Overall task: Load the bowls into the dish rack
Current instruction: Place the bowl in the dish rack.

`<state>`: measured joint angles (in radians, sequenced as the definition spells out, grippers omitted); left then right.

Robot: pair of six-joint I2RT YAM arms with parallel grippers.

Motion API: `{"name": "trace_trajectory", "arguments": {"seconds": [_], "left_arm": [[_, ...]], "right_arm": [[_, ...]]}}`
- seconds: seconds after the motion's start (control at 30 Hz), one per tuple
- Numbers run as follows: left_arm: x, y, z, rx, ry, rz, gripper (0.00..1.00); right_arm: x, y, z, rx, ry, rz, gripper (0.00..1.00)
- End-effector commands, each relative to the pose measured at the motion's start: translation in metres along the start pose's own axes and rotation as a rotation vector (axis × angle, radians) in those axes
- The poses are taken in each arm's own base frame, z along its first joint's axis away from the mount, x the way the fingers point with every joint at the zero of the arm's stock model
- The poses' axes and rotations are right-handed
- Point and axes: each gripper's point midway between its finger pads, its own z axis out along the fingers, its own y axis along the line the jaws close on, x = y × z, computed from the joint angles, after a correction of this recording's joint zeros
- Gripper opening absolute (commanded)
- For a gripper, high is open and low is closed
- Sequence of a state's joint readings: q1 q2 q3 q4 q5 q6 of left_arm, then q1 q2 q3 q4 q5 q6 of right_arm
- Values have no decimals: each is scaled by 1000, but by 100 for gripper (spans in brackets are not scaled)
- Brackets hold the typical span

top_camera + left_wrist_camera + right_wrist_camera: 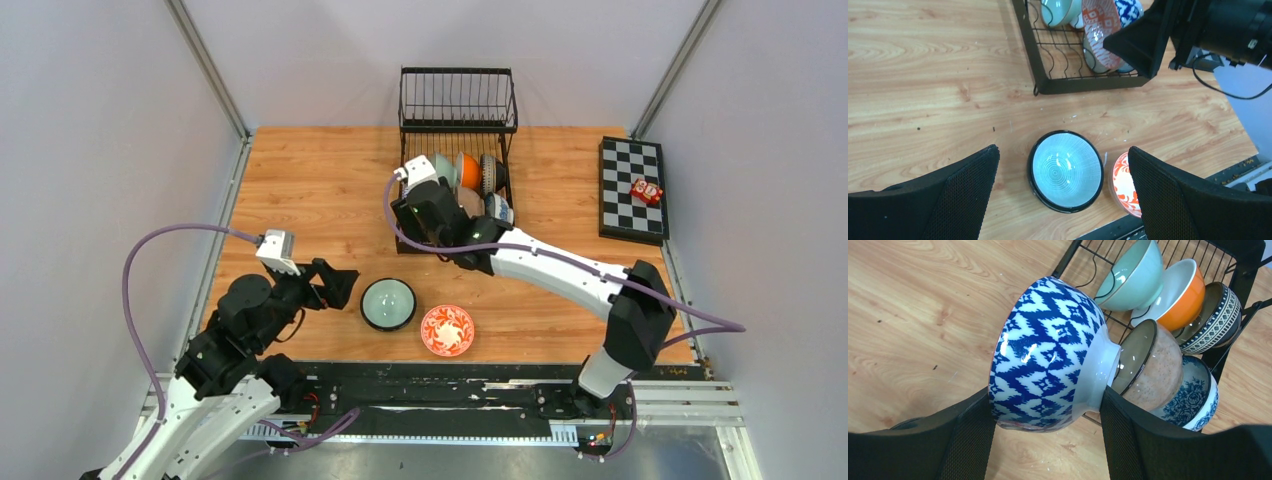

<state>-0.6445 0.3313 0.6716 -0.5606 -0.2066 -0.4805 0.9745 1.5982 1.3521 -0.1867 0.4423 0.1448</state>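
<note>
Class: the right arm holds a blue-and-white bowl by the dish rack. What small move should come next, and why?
Probably ease the blue-and-white bowl slightly further over the dish rack and lower it. The right gripper clamps it on its side at the rack's near edge, just before the speckled brown bowl, seemingly not yet seated.

No text, label, brand or number can be read on anything.
</note>
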Motion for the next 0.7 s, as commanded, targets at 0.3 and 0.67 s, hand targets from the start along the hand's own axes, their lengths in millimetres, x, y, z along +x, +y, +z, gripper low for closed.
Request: {"name": "trace_trajectory", "arguments": {"seconds": [0.3, 0.67], "left_arm": [[-2, 13, -6, -75, 6, 3, 100], [-6, 30, -14, -157, 7, 67, 100]], "right_arm": [[10, -24, 58, 63, 86, 88, 3], [42, -34, 97, 96, 181, 131, 3]]}}
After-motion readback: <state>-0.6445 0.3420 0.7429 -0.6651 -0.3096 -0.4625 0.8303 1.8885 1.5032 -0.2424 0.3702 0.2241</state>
